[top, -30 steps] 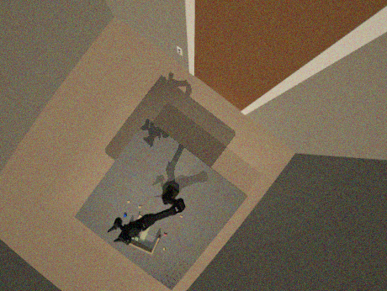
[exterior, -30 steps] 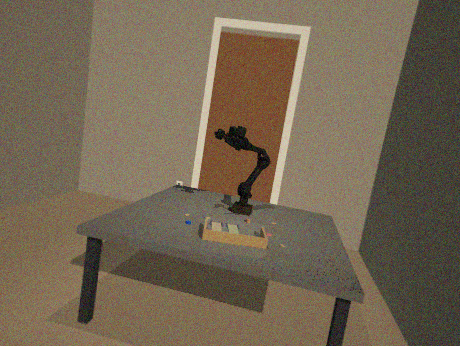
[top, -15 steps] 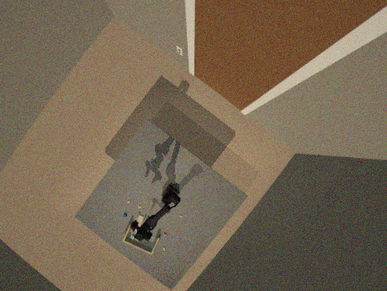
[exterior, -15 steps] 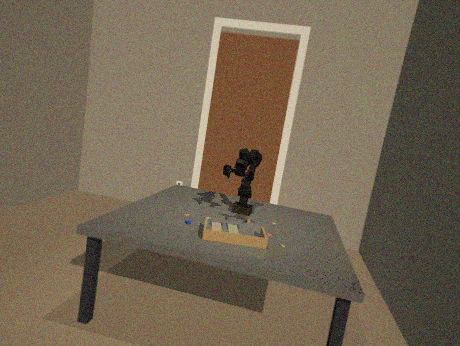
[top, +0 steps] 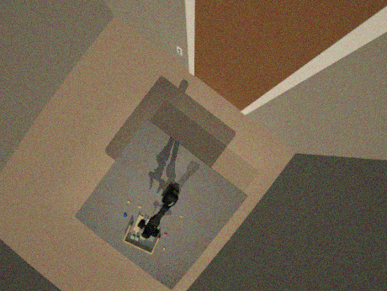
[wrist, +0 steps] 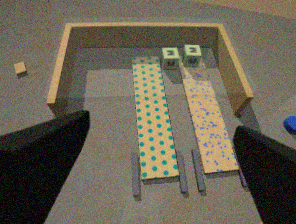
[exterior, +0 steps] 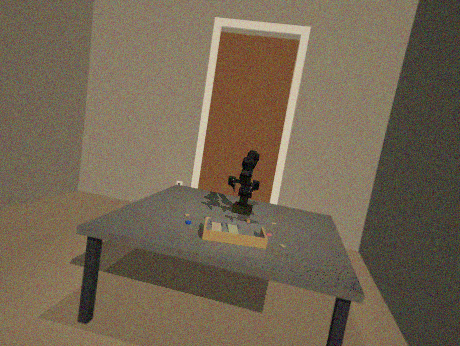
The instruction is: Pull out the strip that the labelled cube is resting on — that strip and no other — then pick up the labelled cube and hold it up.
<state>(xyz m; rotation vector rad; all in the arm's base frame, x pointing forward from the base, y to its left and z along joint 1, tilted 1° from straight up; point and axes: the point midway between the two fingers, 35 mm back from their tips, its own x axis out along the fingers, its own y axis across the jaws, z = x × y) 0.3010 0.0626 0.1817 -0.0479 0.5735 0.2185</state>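
With strip-pulling yet to start, the open, empty pincer (top: 149, 230) (exterior: 244, 184) (wrist: 162, 126) hovered above the counter (top: 168, 269) (exterior: 300, 265). A labelled cube (top: 132, 237) (wrist: 192, 55) apparently rested on the blue-speckled strip (exterior: 216, 226) (wrist: 209, 122)'s far end; gripping its near end came next.

And there's the brown door (top: 273, 46) (exterior: 250, 125), tall in its white frame (top: 190, 42) (exterior: 206, 115), with a pale wall plate (top: 179, 50) (exterior: 179, 183) near its foot! Over to the right of the exterior view, a darker wall (top: 328, 219) (exterior: 420, 175); below, the tan floor (top: 50, 156) (exterior: 45, 290) lies under a broad shadow (top: 126, 130) (exterior: 190, 282). Up on the grey table (top: 202, 235) (exterior: 150, 215) (wrist: 110, 205), a small blue piece (top: 124, 214) (exterior: 188, 222) (wrist: 291, 124) sits off to one side, a tiny reddish piece (top: 165, 234) (exterior: 269, 234) well apart from it, and at the wrist view's left, a little tan block (wrist: 20, 68)
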